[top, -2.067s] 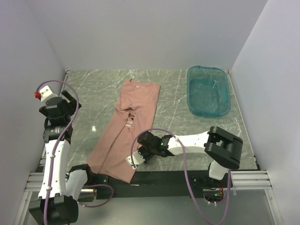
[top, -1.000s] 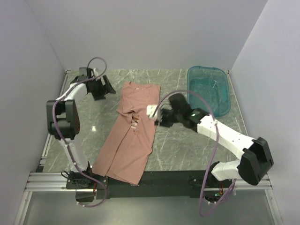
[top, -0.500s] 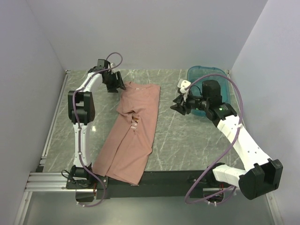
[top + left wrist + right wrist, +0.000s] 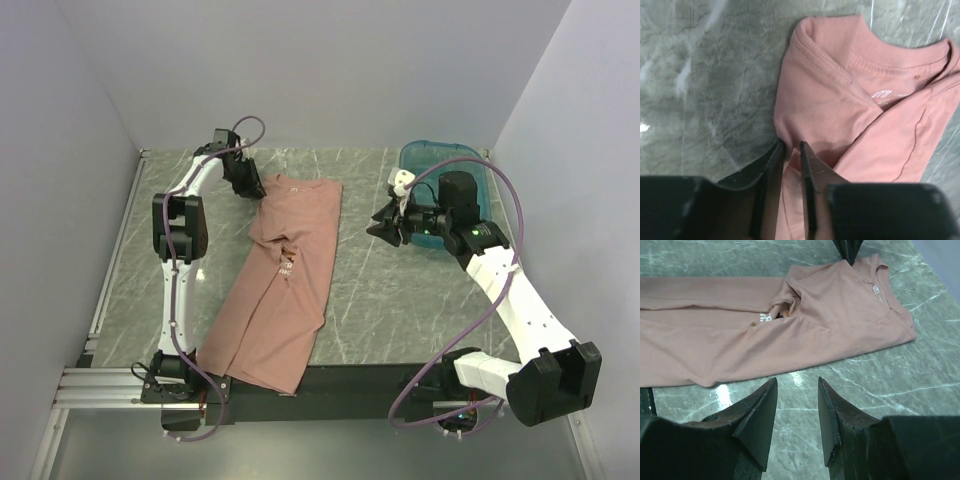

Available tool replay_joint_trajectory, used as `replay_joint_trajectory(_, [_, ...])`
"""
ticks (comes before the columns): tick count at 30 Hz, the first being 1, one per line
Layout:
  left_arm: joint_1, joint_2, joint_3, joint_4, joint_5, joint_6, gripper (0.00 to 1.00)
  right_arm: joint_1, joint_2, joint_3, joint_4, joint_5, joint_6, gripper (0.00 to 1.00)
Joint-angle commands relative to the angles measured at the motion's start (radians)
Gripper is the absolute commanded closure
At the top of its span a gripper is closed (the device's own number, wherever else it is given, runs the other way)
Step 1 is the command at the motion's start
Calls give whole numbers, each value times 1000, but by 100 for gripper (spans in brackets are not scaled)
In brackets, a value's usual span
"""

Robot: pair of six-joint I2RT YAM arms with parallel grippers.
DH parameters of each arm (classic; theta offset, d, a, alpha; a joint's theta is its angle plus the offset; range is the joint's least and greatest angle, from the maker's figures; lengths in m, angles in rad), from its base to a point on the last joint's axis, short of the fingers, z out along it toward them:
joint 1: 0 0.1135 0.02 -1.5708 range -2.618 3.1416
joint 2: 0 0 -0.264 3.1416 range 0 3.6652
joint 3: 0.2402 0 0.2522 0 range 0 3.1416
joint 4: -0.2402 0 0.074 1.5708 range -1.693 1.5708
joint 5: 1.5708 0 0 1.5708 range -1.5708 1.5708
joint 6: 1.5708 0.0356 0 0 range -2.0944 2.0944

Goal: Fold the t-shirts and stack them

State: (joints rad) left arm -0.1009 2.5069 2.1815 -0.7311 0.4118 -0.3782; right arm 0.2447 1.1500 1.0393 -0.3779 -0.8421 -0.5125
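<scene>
Reaching to the far side of the one marble table [image 4: 390,300], the left gripper [image 4: 252,187] was seen with its fingers [image 4: 805,155] pressed nearly together, the shoulder edge of the shirt [image 4: 285,280] pinched between them just beside the collar. Only one shirt was counted; it was laid flat and folded lengthwise, collar at the far centre, hem drawn down to the near left edge. The right gripper [image 4: 381,228] was held over bare marble between shirt and tub [image 4: 440,145], its two fingers spread apart. One teal tub was set in the far right corner.
</scene>
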Motion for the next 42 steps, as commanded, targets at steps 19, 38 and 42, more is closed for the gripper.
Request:
replay_joint_trajectory(19, [144, 49, 101, 282, -62, -245, 100, -35, 31, -12, 16, -2, -18, 55])
replay_joint_trajectory(38, [254, -253, -187, 421, -285, -181, 52, 14, 183, 41, -70, 14, -53, 54])
replay_joint_trajectory(42, [277, -483, -408, 481, -399, -111, 36, 54, 177, 54, -102, 67, -84, 54])
